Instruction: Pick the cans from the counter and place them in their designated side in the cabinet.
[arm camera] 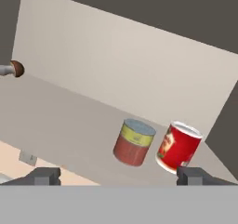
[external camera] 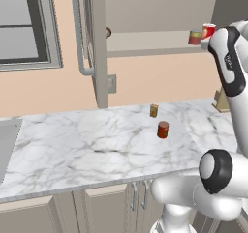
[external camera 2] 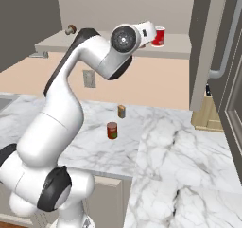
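A white counter (external camera: 97, 145) veined in grey is seen, with a dark red can (external camera: 163, 129) on it. In the beige cabinet (arm camera: 116, 65), a teal-topped can (arm camera: 134, 142) with a yellow and red label is seen beside a bright red, white-rimmed one (arm camera: 179, 146).

No legible text in kitchen scene

Labels on the cabinet's short can (arm camera: 134, 142) and bright red can (arm camera: 179, 146) are too blurred to read.

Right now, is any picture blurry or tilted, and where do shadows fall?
Hand view: rolled, so the cabinet shelf slopes; the two cans there look soft-edged. Left base view: sharp, faint shadow beside the dark red can. Right base view: even light, no glare on the counter.
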Motion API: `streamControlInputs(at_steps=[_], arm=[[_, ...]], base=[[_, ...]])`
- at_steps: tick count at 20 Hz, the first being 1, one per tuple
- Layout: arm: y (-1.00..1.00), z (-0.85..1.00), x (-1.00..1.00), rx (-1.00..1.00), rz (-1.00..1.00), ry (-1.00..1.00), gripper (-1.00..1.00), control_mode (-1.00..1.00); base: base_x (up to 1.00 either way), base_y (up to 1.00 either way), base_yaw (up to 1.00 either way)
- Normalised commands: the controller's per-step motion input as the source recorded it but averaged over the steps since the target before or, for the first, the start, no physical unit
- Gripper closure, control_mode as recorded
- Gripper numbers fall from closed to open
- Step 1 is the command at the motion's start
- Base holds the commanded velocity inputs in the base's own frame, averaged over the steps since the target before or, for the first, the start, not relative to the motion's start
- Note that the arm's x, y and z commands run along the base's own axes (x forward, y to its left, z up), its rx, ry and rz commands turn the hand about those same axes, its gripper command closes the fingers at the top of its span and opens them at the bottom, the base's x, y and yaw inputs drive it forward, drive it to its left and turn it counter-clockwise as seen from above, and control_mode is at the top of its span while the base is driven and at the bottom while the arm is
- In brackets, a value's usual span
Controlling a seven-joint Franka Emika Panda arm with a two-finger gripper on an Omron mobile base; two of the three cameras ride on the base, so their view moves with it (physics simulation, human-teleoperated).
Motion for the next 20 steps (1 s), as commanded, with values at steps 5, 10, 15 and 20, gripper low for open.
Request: streamControlInputs(at_steps=[5, 10, 15, 20], arm=[[0.18, 0.0, -0.6, -0.11, 0.0, 0.0, -1.0, -1.0], [0.16, -0.07, -0.61, -0.06, 0.0, 0.04, -1.0, -1.0], [0.18, -0.26, -0.68, 0.02, 0.0, 0.0, -1.0, -1.0], [0.21, -0.47, -0.29, 0.13, 0.0, 0.02, -1.0, -1.0]], base=[[0.0, 0.0, 0.0], [0.0, 0.0, 0.0], [0.0, 0.0, 0.0], [0.0, 0.0, 0.0]])
